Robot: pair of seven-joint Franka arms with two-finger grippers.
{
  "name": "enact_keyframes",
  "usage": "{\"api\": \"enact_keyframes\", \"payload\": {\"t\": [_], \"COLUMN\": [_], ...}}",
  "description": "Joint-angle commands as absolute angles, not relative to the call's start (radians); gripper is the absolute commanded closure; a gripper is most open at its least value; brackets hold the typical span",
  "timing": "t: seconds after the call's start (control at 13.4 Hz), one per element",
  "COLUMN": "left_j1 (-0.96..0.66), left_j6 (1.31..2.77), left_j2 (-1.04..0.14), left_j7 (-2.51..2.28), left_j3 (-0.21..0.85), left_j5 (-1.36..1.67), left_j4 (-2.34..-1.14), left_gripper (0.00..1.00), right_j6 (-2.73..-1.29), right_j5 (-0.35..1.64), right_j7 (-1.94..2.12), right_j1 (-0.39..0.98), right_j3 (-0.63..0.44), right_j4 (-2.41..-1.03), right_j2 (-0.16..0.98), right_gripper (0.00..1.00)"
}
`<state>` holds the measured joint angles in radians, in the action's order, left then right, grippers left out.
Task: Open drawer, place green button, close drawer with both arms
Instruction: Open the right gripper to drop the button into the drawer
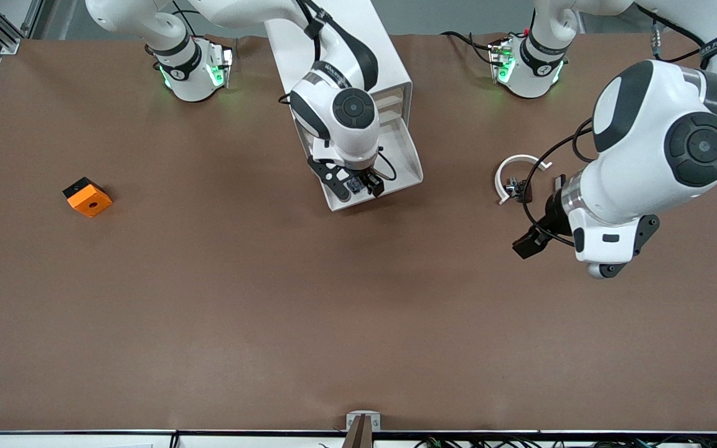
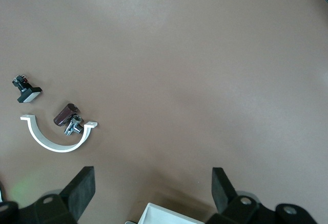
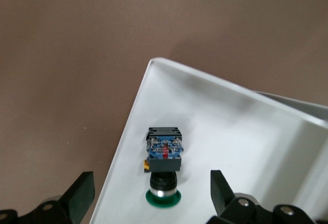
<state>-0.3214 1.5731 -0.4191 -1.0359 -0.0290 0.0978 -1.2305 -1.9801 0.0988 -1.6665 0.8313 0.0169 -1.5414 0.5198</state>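
**Button lying in the open drawer, both pincers spread and empty**

You have the white drawer [image 1: 405, 155] pulled out of its white cabinet [image 1: 358, 43] toward the front camera. The button [image 3: 164, 170] lies on the drawer floor close to the drawer's front corner, on its side, green cap at one end and blue-grey base at the other.

Your right pincer [image 1: 358, 185] hangs directly over the drawer. Its fingers [image 3: 79, 193] stand wide apart on either side of the button, clear of it, gripping nothing.

Your left pincer [image 1: 542, 214] waits above bare worktop [image 1: 358, 311] toward the left arm's end. Its fingers [image 2: 82, 188] are likewise fully spread and hold nothing. On the worktop near it you see a white curved strip [image 2: 57, 136] with small black parts [image 2: 69, 119] just beside it.

An orange block [image 1: 88, 197] with a hole sits well apart, toward the right arm's end of the worktop.
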Motion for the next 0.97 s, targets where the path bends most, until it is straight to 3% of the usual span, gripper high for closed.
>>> {"api": "enact_keyframes", "payload": {"t": [0.0,0.37,0.89], "left_j1": [-0.318,-0.322,-0.448], "left_j6": [1.575,1.586,1.736], "left_j2": [-0.405,-0.423,-0.615], "left_j7": [-1.017,-1.002,-0.903], "left_j3": [-0.023,0.014,0.017], "left_j5": [0.075,0.078,0.075], "left_j4": [-1.239,-1.238,-1.239], "left_gripper": [0.0,0.0,0.0], "right_j6": [-1.826,-1.645,-1.5], "right_j5": [0.117,0.117,0.106], "right_j7": [-1.655,-1.435,-0.754], "right_j1": [0.784,0.701,0.464], "right_j3": [0.021,0.02,0.018], "right_j4": [-1.458,-1.422,-1.434], "right_j2": [0.463,0.353,0.215], "right_gripper": [0.0,0.0,0.0]}}
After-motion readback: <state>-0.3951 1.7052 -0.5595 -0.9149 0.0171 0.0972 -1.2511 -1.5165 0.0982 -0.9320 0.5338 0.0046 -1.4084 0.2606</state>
